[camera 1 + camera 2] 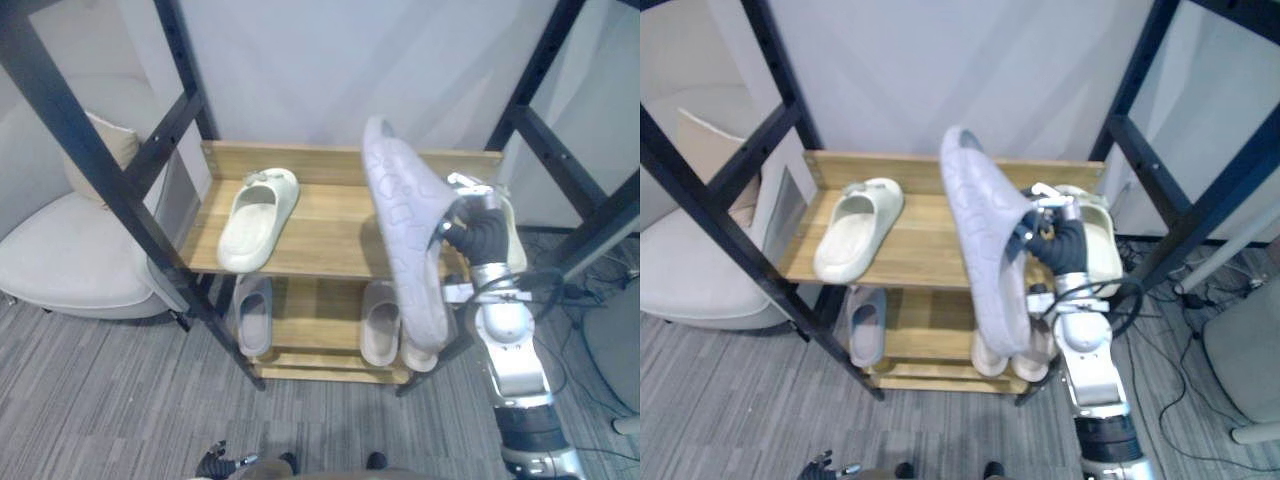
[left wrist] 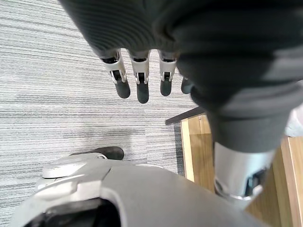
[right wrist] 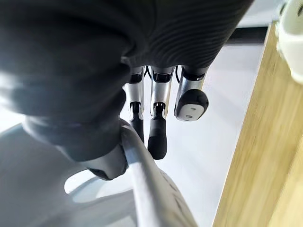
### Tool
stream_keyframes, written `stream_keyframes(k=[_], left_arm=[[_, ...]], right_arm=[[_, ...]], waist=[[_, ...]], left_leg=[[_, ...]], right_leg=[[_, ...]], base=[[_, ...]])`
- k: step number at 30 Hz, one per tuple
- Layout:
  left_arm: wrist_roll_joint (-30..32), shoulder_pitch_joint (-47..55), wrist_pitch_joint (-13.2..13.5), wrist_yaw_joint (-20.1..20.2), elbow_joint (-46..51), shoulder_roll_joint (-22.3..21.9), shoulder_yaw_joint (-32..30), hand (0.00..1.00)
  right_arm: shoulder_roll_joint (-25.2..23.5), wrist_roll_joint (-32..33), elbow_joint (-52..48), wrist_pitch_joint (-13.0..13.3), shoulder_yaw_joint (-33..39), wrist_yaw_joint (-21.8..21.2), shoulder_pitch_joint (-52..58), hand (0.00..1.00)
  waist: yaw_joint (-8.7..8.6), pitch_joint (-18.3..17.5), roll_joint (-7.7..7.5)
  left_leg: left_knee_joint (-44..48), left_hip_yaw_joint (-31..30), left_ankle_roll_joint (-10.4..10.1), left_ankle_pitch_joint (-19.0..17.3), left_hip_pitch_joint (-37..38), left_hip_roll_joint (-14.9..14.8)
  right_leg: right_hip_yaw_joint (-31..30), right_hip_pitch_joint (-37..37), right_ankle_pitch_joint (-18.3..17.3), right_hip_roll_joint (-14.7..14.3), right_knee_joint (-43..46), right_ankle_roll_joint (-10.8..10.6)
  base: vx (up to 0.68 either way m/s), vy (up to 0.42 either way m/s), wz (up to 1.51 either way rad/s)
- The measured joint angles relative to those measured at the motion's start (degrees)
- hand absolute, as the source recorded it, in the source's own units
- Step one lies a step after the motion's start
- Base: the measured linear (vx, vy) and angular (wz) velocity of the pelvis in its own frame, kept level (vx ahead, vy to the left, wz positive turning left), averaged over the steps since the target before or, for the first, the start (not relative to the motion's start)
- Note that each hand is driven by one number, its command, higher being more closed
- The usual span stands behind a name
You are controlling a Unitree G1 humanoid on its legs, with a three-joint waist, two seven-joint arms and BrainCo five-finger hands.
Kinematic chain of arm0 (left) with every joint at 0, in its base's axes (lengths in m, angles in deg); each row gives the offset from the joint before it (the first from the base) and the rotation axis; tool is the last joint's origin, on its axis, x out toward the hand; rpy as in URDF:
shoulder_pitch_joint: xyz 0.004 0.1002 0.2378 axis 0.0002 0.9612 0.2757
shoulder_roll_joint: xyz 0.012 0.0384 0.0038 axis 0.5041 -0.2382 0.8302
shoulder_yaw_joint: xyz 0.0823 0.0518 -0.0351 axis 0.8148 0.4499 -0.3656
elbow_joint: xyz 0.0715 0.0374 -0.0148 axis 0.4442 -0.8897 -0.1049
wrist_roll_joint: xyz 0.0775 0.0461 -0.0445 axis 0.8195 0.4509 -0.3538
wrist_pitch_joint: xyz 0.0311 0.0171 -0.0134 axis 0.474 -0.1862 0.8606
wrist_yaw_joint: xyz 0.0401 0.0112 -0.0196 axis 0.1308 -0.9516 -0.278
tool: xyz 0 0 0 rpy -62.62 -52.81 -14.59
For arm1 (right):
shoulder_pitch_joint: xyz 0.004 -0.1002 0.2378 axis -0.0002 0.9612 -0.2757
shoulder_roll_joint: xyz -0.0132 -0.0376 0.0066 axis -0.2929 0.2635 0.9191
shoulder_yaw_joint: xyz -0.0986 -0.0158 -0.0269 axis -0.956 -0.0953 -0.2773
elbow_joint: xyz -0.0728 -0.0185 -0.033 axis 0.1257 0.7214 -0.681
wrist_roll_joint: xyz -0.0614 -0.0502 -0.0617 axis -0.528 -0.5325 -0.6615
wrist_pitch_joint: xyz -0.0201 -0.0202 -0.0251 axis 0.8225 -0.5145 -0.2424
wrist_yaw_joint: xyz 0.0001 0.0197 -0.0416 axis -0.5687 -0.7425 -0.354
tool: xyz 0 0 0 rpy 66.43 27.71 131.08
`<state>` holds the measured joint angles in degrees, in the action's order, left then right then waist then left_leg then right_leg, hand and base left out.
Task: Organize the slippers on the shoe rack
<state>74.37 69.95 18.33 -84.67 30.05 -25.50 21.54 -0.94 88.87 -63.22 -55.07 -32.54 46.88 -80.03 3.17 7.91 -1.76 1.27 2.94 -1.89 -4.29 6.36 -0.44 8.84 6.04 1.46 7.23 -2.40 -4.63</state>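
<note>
- The held slipper [image 1: 405,230] is off the shoe rack [image 1: 320,160]. It stands on edge in the air, its patterned sole towards the head camera, in front of the right half of the top shelf [image 1: 330,235]. Its lower end hangs past that shelf's front edge.
- The right hand [image 1: 485,232] carries it, with its fingers [image 3: 156,137] curled over one side rim about midway along.
- On the top shelf a cream slipper [image 1: 258,218] lies sole down near the left edge. A second cream slipper [image 1: 1100,240] sits at the right edge, just behind the right hand, and there is bare wood between the two.
- The lower shelf [image 1: 310,320] holds a low grey slipper [image 1: 254,315] at its left end and a pale pair [image 1: 380,325] at its right end.
- The left hand [image 2: 142,90] hangs low over the carpet, fingers loose and straight, holding nothing.
- Likely risks:
  - The grip is on one rim only, so a quick wrist turn could let the long slipper swing or slide out.
  - The hanging end may catch the shelf's front edge on the way in.
  - The back of the right hand could nudge the second cream slipper off the right edge.
  - If released before it is turned flat, the held slipper may land on its side.
</note>
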Motion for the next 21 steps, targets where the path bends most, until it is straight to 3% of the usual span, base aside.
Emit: stream_keyframes(k=[2, 6, 15, 18, 21], left_arm=[[0.0, -0.1, 0.2, 0.2, -0.5, 0.1, 0.1, 0.00], [0.0, -0.8, 0.6, 0.2, -2.5, 0.3, 1.2, 0.00], [0.1, -2.8, 1.7, 0.1, -4.5, 0.9, 3.3, 0.00], [-0.1, -7.9, 2.7, 0.0, -3.8, 0.5, 3.8, 0.00], [-0.9, -11.6, 3.0, -0.2, -3.1, 0.7, 4.5, 0.00]], right_arm=[[0.0, 2.2, -1.8, 0.3, -4.4, -3.9, 1.9, 1.00], [0.4, 3.3, -1.3, 0.8, -11.2, -7.9, 3.9, 1.00], [6.1, 4.1, 6.2, 0.8, -25.3, -11.9, 3.8, 1.00], [9.4, 1.7, 12.0, 0.8, -29.2, -11.7, -4.5, 1.00], [9.7, -0.5, 16.1, 0.5, -29.7, -10.3, -10.5, 1.00]], waist=[[-0.06, -0.5, -0.06], [0.06, -1.0, 0.00], [0.83, -0.3, 0.63], [1.61, 7.3, 2.75], [1.78, 12.3, 3.27]], left_leg=[[0.0, 0.0, 0.0, 0.0, 0.1, 0.1], [0.0, -0.2, 0.0, 0.0, 0.8, 0.1], [2.0, -1.4, 0.0, -0.4, -1.6, 0.1], [17.5, -2.1, 0.1, -5.6, -12.3, -0.4], [25.8, -2.9, 0.3, -7.6, -19.9, -0.4]], right_leg=[[0.1, 0.1, 0.0, 0.1, -0.1, 0.0], [0.3, 1.5, 0.2, 0.0, -1.1, -0.2], [1.5, -0.1, -0.6, 0.3, 0.9, -0.2], [1.6, -9.5, -5.7, 1.0, 15.3, 0.3], [1.6, -17.6, -9.2, 2.4, 25.7, 0.5]], base=[[0.00, 0.000, 0.00], [0.00, 0.000, 0.02], [-0.02, -0.001, 0.07], [-0.14, 0.021, 0.12], [-0.25, 0.013, 0.18]])
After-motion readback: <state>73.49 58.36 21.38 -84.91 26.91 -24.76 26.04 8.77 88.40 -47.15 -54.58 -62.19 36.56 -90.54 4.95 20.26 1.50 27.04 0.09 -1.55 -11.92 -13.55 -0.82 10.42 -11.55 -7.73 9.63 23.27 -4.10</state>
